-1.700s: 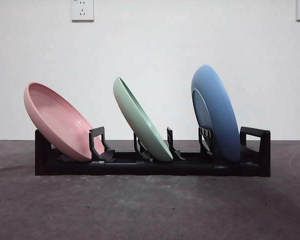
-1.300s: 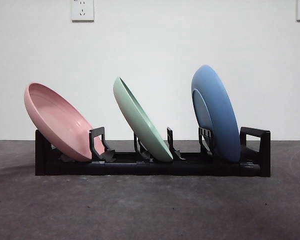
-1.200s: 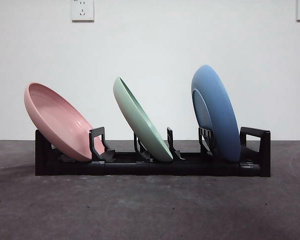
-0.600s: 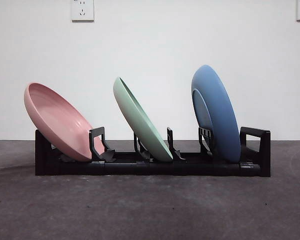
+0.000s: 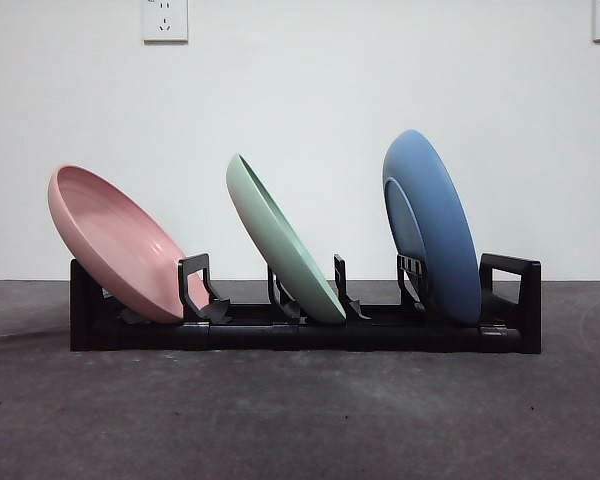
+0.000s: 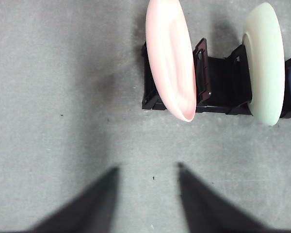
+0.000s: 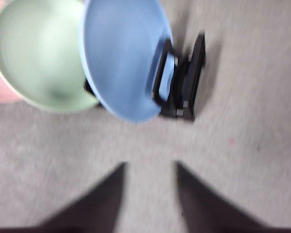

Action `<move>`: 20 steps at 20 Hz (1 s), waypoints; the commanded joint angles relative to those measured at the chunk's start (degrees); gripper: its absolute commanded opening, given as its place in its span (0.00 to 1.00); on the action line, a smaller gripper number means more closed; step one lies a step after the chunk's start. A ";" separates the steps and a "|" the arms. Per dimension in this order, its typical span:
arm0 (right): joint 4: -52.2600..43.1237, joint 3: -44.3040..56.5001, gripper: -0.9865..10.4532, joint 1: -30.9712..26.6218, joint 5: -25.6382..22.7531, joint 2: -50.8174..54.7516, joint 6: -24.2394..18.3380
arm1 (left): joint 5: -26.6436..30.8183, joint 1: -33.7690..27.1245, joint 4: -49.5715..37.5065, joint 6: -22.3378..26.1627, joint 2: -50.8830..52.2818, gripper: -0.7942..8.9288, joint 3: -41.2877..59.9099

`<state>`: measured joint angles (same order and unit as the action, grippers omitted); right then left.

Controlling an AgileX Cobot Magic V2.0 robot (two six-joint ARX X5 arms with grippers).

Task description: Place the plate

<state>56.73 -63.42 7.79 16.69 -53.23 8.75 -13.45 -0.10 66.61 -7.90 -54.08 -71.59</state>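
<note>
Three plates lean in a black rack [image 5: 300, 330]: a pink plate [image 5: 115, 243] at the left end, a green plate [image 5: 280, 240] in the middle, a blue plate [image 5: 430, 225] at the right end. Of my arms, only a dark gripper tip shows in the front view, at the top right edge. My left gripper [image 6: 148, 167] hangs open above bare table, off the rack's pink end; the pink plate [image 6: 170, 58] and green plate [image 6: 264, 60] show beyond it. My right gripper [image 7: 150, 165] is open and empty too, high over the table near the blue plate [image 7: 123, 58]; that picture is blurred.
The rack [image 6: 218, 85] stands on a grey table [image 5: 300, 420] before a white wall with two sockets [image 5: 165, 20]. Beyond the blue plate, the rack's end bracket [image 5: 510, 300] holds nothing.
Plates and rack have not moved in the front view. Only a faint shadow on the table at the left has shifted, and a gripper tip has come into view at the top right edge.
</note>
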 commanded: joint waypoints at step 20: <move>-7.80 -27.50 0.30 10.16 8.26 -40.15 -0.24 | 0.15 0.17 -1.53 1.22 -0.44 0.35 -1.42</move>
<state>49.43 -89.54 17.63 24.91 -92.55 9.17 -13.45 -0.08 65.73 -7.05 -54.08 -71.61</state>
